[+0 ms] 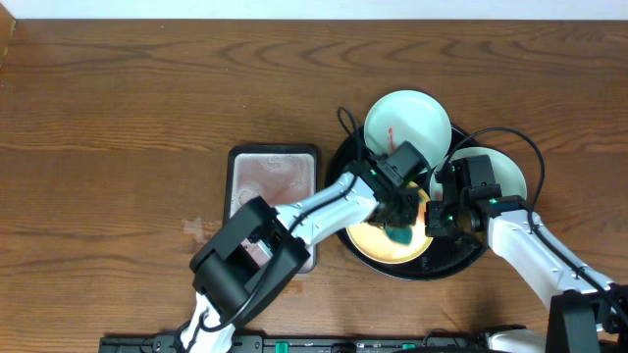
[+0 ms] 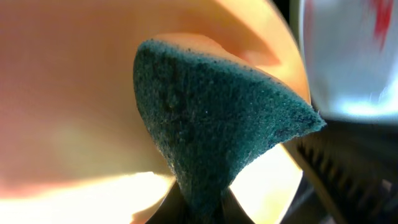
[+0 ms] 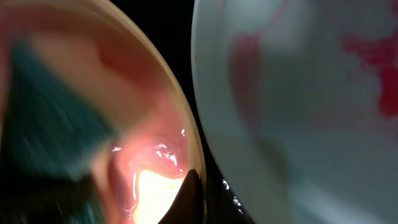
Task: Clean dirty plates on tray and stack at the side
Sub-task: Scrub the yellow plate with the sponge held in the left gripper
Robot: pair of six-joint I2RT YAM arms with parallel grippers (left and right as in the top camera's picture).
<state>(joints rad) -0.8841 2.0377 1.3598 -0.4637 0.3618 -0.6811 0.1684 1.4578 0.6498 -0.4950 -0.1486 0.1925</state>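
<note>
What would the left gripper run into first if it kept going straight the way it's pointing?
Most likely the yellow plate: the left gripper holds the green sponge ahead of it, and that sponge looks at or near the plate's surface.

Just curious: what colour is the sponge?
Dark green. The sponge shows best in the left wrist view.

Brown wood-grain tabletop point(image 1: 118, 88), pale strip point(image 1: 294, 8) along far edge
</note>
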